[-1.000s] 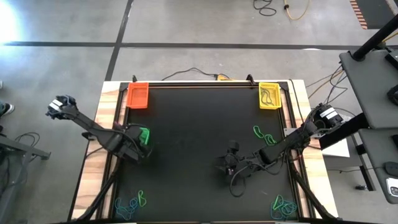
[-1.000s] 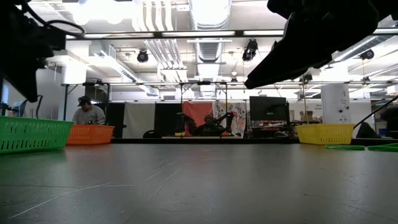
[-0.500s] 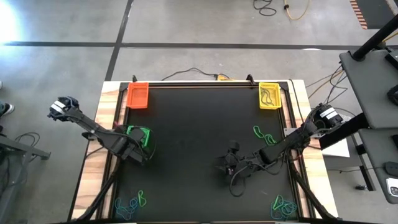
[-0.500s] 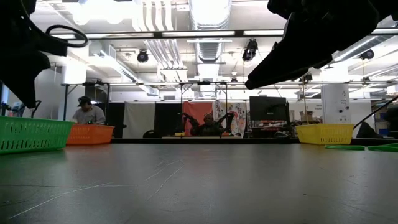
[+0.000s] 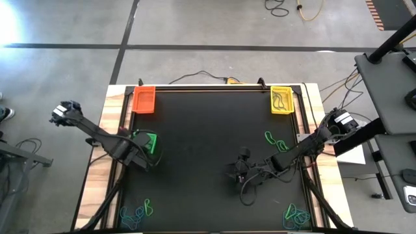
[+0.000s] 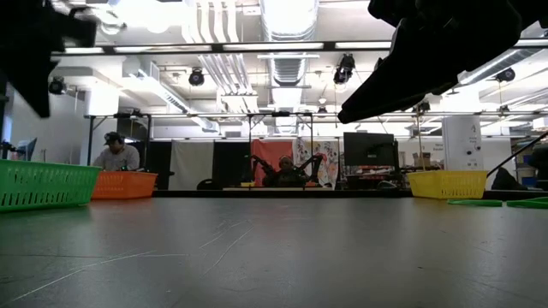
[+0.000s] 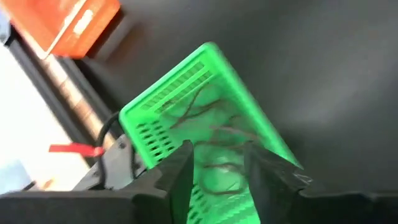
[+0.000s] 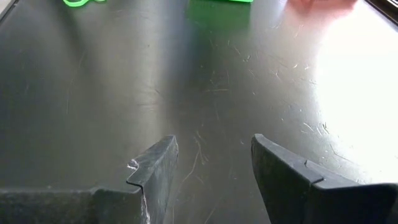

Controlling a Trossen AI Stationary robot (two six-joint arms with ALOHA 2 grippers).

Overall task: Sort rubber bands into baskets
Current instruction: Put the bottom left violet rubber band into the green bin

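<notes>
The left gripper (image 7: 217, 163) hangs directly over the green basket (image 5: 147, 141) at the table's (image 5: 208, 162) left edge, and its jaws stand apart with nothing gripped between them. In the left wrist view thin loops already lie on the mesh floor of that basket, just below the fingers. The right gripper (image 8: 214, 163) sits low over bare table near the middle, jaws likewise spread and empty.

Loose rubber bands lie in three places: a green cluster (image 5: 275, 141) towards the right edge, a teal and green pile (image 5: 296, 216) at the near right corner, and a blue and green pile (image 5: 137, 212) at the near left corner. The orange basket (image 5: 143, 100) and yellow basket (image 5: 281, 99) stand at the two far corners; the yellow one holds some dark loops.

The coming pick turns on nearness. The green cluster lies just beyond the right gripper, off towards the right edge, so that arm looks better placed for it. The near left pile lies straight back along the left edge from the left gripper, making it that arm's likeliest target
</notes>
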